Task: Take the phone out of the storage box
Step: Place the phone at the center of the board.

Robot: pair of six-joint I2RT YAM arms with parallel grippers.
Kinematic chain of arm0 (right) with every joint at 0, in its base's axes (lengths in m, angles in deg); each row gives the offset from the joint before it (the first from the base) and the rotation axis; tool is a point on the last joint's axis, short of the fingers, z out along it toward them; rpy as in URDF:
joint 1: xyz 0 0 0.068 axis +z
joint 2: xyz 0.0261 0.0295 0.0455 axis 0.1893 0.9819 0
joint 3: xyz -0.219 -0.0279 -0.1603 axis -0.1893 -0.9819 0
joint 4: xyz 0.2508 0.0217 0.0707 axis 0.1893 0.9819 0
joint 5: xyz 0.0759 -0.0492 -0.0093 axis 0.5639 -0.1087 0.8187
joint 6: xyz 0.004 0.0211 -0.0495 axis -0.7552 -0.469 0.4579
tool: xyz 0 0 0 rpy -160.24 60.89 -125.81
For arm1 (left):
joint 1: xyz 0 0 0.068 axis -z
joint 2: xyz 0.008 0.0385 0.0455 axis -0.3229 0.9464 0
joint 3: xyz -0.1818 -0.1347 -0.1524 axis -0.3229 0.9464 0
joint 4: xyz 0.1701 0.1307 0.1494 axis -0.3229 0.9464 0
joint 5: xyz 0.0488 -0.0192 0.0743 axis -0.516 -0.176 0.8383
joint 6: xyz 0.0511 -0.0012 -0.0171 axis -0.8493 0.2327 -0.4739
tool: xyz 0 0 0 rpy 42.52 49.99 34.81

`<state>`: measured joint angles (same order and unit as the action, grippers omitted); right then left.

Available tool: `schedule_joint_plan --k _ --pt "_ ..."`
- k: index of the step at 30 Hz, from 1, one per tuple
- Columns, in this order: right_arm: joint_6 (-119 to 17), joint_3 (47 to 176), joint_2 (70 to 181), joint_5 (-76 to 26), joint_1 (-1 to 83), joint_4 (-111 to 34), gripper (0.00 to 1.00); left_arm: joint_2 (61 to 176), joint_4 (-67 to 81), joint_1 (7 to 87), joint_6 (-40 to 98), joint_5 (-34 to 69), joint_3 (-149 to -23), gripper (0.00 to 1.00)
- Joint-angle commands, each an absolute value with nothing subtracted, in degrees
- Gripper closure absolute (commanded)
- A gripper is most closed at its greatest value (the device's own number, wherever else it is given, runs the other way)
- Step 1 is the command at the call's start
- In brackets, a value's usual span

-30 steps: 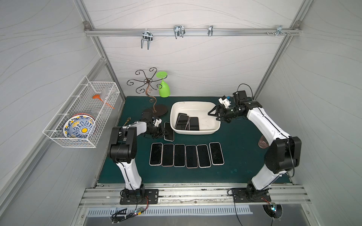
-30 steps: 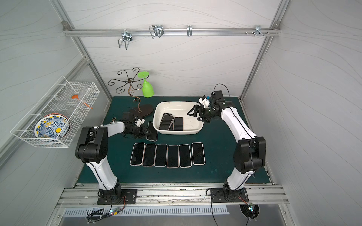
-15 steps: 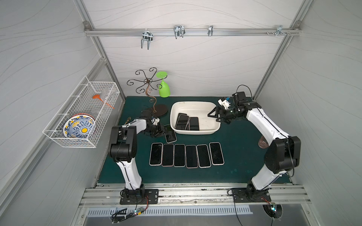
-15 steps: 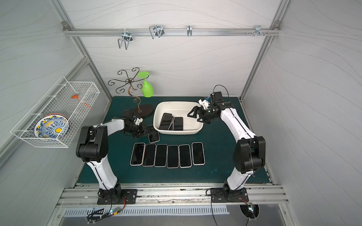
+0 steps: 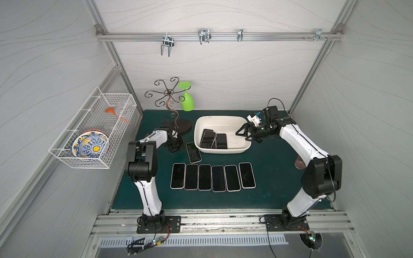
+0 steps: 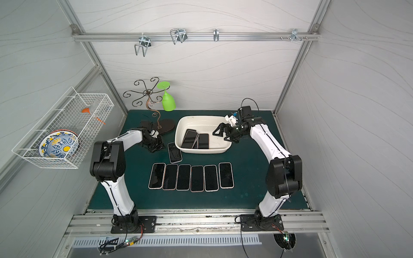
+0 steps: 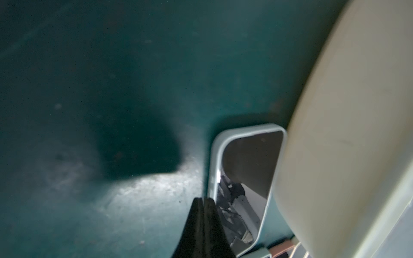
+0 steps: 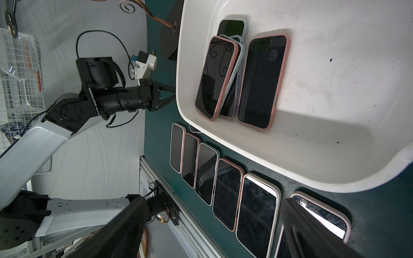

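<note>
Two white-shelled arms (image 5: 149, 197), black joints (thin black cables alongside)

Bright, even top views; left wrist view blurred, dark shadow on mat (image 7: 138, 152)

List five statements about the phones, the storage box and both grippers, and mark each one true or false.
1. A row of six phones lies on the mat in front of the storage box. True.
2. The storage box is empty. False: several phones lie in it, some overlapping.
3. A seventh phone lies on the mat apart from the row, beside the box. True.
4. One gripper is clamped on a phone. False: the left gripper is shut on nothing, next to the seventh phone.
5. The right gripper hangs open at one end of the box. True.
</note>
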<state>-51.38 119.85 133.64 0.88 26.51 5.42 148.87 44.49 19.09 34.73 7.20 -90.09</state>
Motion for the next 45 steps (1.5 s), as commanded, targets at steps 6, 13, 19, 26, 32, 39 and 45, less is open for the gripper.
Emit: schedule_joint_plan --k 6,13,19,26,32,39,45 --pt "-49.91 120.16 132.53 0.09 27.04 7.26 0.01 156.1 52.24 19.82 33.38 11.98 -101.48 0.99" --pt "-49.89 120.06 132.75 -0.36 27.17 7.54 0.01 160.85 54.44 21.97 33.18 9.91 -107.72 0.99" --pt "-49.64 119.91 132.74 -0.73 27.17 7.79 0.01 163.01 53.26 22.92 34.63 8.71 -109.46 1.0" --pt "-49.25 119.31 132.82 -0.81 27.26 7.87 0.01 163.95 51.41 23.22 36.57 8.81 -110.46 0.99" --pt "-49.18 118.64 132.75 -0.9 27.35 7.71 0.01 163.57 50.78 23.23 36.93 7.82 -111.69 0.97" --pt "-49.0 118.9 133.34 -0.82 27.35 7.66 0.01 163.48 49.19 23.75 37.62 4.96 -111.96 0.95" --pt "-48.87 119.35 133.96 -0.85 27.43 7.8 0.01 163.93 47.61 24.03 38.55 4.32 -111.41 0.95"
